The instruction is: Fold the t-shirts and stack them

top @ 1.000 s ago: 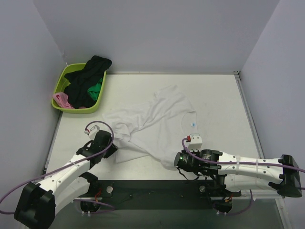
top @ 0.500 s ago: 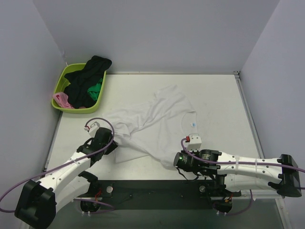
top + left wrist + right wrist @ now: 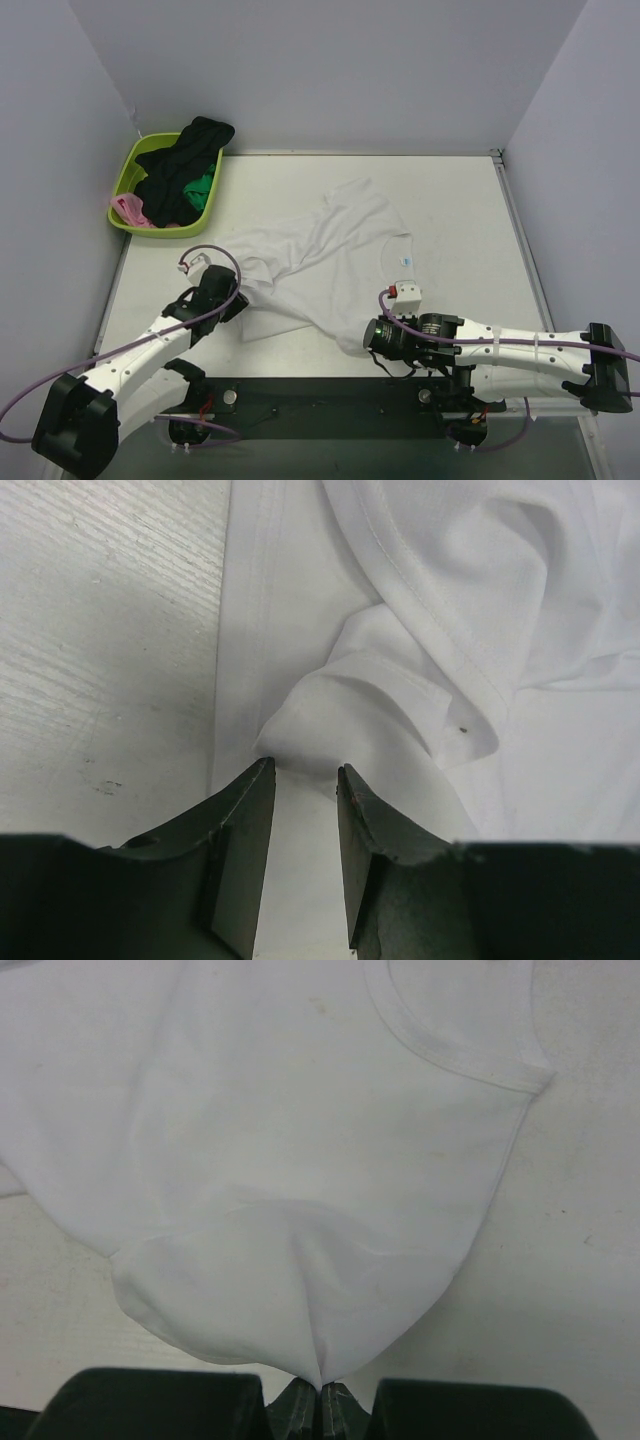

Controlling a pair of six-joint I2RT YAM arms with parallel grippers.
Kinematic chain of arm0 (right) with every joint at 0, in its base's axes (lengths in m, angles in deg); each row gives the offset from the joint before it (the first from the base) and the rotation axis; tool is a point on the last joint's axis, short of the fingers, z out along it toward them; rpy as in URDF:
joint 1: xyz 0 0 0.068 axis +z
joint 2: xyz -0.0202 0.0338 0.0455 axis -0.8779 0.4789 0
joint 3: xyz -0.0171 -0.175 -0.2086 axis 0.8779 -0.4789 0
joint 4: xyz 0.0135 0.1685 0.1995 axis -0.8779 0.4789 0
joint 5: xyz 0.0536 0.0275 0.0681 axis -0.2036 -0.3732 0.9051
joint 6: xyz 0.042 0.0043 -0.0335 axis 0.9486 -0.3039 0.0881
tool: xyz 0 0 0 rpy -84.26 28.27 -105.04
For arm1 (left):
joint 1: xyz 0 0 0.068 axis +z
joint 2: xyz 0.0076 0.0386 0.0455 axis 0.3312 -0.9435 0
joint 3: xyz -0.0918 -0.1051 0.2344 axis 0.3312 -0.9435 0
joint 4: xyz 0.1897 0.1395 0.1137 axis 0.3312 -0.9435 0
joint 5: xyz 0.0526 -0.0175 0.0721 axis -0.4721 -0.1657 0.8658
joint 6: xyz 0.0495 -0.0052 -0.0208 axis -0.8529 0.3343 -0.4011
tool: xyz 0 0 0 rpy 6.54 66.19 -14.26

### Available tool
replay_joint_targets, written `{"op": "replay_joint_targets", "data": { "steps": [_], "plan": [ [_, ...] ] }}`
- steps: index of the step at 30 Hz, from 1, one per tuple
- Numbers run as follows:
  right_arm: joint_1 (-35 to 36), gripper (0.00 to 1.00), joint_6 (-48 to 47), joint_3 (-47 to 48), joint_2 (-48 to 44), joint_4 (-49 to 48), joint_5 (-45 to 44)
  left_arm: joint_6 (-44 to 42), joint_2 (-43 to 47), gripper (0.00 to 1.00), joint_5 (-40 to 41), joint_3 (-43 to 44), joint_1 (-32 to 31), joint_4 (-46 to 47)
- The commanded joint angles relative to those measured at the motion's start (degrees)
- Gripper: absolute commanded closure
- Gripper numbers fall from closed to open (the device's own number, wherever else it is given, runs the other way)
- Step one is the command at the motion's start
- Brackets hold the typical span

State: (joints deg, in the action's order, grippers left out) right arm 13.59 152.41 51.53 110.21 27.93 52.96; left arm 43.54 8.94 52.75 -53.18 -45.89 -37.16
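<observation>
I see the white t-shirt [image 3: 330, 250] lying in a crumpled heap in the middle of the surface [image 3: 460, 200]. It is not flat. It has many folds, and one part reaches toward the far side.

My right gripper [image 3: 362, 335] is at the near edge of the shirt, low over the surface. In the right wrist view it is squeezed tight on a little pinch of the cloth [image 3: 300, 1150]. The cloth pulls into a point right at the tips. The neck hole [image 3: 450, 1045] sits up and to the right in that view, with bare surface next to it.

My left gripper [image 3: 240, 293] is at the left edge of the shirt. In the left wrist view its jaws stand partway apart. A round bump of white cloth [image 3: 330, 720] sits right at the tips, and more cloth shows in the gap between them. I cannot tell if the fingers [image 3: 255, 820] press on that bump. A stitched hem [image 3: 250, 610] runs along the left side of the cloth, next to bare surface.

In the far left corner sits a lime green basket [image 3: 126, 165]. A black t-shirt [image 3: 180, 165] fills most of it and spills over the far rim. A green t-shirt [image 3: 203, 187] peeks out on the right side. A pink t-shirt [image 3: 128, 208] hangs at the near left rim. The basket is well apart from the white t-shirt.
</observation>
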Motion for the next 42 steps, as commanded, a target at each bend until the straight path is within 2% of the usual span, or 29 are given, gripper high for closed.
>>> {"op": "replay_joint_targets", "data": {
  "steps": [1, 15, 17, 18, 19, 21, 32, 42],
  "plan": [
    [0.08, 1.00, 0.23, -0.93, -0.27, 1.44, -0.76, 0.22, -1.78, 0.59, 0.05, 0.31, -0.17, 3.72],
    [0.08, 1.00, 0.41, -1.37, -0.45, 1.35, -0.58, 0.66, -6.71, 0.59, 0.23, -0.84, -0.17, 8.47],
    [-0.01, 1.00, 0.49, -1.37, -0.63, 1.44, -0.58, 0.48, -7.41, 0.65, 0.31, -0.58, -0.17, 8.91],
    [-0.01, 1.00, 0.49, -1.37, -0.71, 1.35, -0.58, 0.39, -7.68, 0.71, 0.32, -0.40, -0.17, 8.83],
    [0.08, 1.00, 0.58, -1.46, -0.80, 1.44, -0.58, 0.39, -8.20, 0.84, 0.40, -0.31, -0.17, 8.91],
    [0.08, 1.00, 0.67, -1.55, -0.98, 1.44, -0.50, 0.22, -8.73, 0.99, 0.49, 0.22, -0.17, 9.00],
    [0.08, 1.00, 0.67, -2.07, -1.59, 1.53, -0.50, -0.66, -8.12, 1.00, -0.04, 2.50, -0.17, 7.07],
    [-0.10, 1.00, -0.12, -0.50, -4.05, 2.40, -3.13, -5.05, 3.12, 1.00, -0.12, 11.28, 0.18, -4.52]
  ]
}}
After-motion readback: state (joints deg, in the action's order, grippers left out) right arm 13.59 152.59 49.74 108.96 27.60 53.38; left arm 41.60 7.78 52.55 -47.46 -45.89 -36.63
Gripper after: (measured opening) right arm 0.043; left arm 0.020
